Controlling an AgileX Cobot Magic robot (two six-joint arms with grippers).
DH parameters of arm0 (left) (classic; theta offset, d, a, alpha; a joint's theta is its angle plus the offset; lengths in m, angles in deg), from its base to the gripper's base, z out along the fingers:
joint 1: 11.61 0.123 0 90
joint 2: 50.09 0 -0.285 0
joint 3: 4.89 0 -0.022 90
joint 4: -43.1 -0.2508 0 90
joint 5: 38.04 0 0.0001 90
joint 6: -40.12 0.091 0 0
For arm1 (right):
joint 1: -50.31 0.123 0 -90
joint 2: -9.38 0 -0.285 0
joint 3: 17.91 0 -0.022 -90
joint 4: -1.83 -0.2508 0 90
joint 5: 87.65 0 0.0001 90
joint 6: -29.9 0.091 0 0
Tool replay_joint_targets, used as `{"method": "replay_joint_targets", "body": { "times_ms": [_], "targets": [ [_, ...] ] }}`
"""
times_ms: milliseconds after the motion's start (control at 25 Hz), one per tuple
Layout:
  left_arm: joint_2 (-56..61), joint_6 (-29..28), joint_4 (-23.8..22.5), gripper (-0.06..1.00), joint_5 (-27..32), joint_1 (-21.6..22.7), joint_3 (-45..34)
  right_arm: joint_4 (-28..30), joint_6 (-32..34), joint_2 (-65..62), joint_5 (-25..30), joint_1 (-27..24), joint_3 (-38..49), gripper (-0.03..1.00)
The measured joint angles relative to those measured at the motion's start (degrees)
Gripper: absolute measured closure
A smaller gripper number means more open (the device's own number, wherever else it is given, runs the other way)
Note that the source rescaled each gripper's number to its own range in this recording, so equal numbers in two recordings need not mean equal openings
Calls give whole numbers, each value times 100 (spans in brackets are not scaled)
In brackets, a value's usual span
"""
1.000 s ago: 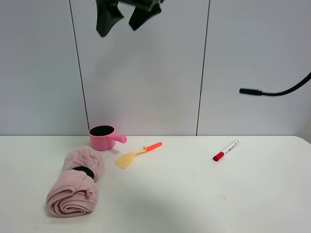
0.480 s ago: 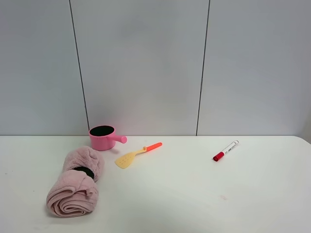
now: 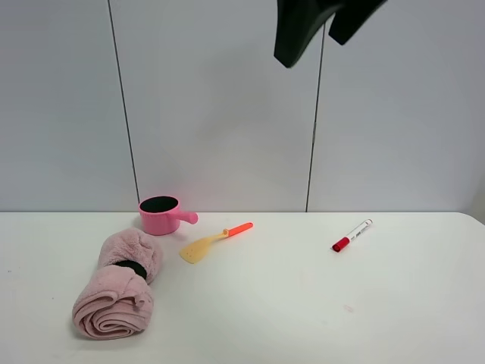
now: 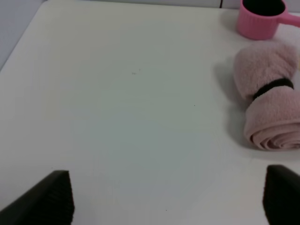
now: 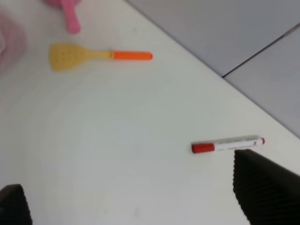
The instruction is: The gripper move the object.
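Up near the top of the exterior high view, right of the middle, a black gripper (image 3: 318,30) hangs high in the air with its two fingers spread apart and nothing between them. Going by the right wrist view, this is the right gripper (image 5: 136,206), its ribbed fingertips wide apart and empty. The left gripper (image 4: 164,197) likewise shows its two fingertips spread wide, gripping nothing.

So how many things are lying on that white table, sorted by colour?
Pink: 2, the small saucepan and the rolled towel
Yellow and orange: 1, the spatula
Red and white: 1, the marker pen
Total: 4
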Motion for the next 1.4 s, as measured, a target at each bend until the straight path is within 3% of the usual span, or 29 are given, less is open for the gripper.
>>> {"method": "replay_joint_targets", "body": {
  "times_ms": [240, 400, 520, 800, 1400],
  "targets": [
    [0, 0, 0, -6, 0, 0, 0, 0, 585, -1555, -915, 0, 2134, 5],
    [0, 0, 5, -6, 0, 0, 0, -63, 1176, -2479, -1309, -86, 3002, 0],
    [0, 0, 5, -6, 0, 0, 0, -176, 1259, -2994, -1372, -440, 3541, -1],
    [0, 0, 5, -6, 0, 0, 0, -294, 1305, -3855, -1234, -1559, 4495, -1],
    [0, 0, 5, -6, 0, 0, 0, -851, 1189, -6525, -47, -3599, 5703, -1]
  ]
}}
